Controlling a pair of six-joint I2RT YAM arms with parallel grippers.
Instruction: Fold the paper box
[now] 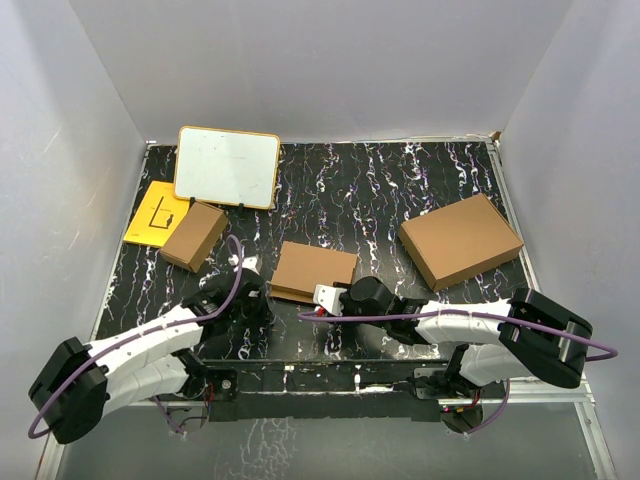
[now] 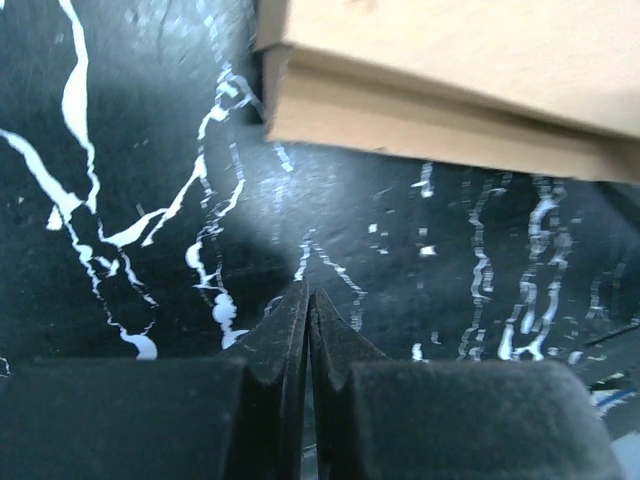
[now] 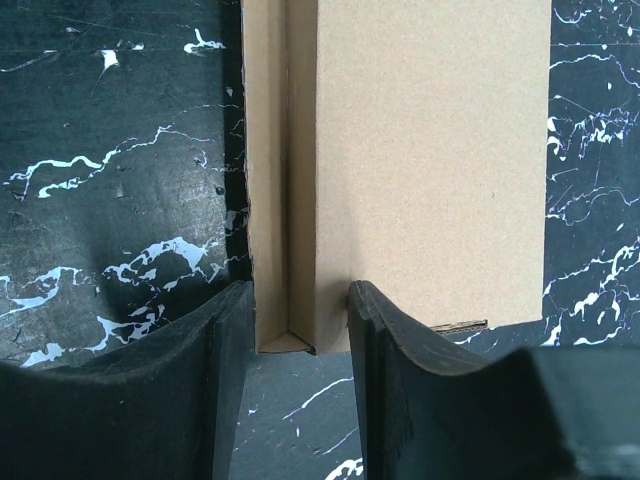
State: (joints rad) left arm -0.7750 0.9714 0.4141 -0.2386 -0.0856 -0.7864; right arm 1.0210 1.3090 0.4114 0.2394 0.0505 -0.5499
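The paper box (image 1: 313, 270) lies closed and flat at the table's middle, a thin brown cardboard mailer. Its long side (image 2: 450, 100) crosses the top of the left wrist view. My left gripper (image 1: 255, 287) is moving low over the black marbled table just left of the box, apart from it; its jaws (image 2: 308, 295) are pressed together with nothing between them. My right gripper (image 1: 326, 298) is at the box's near right corner. In the right wrist view its fingers (image 3: 298, 300) straddle the box's edge (image 3: 430, 150), one against the outer wall and one on the lid.
A larger brown box (image 1: 461, 240) sits at the right. A smaller chunky brown box (image 1: 194, 236) stands at the left, by a yellow sheet (image 1: 157, 213) and a propped whiteboard (image 1: 227, 166). White walls enclose the table.
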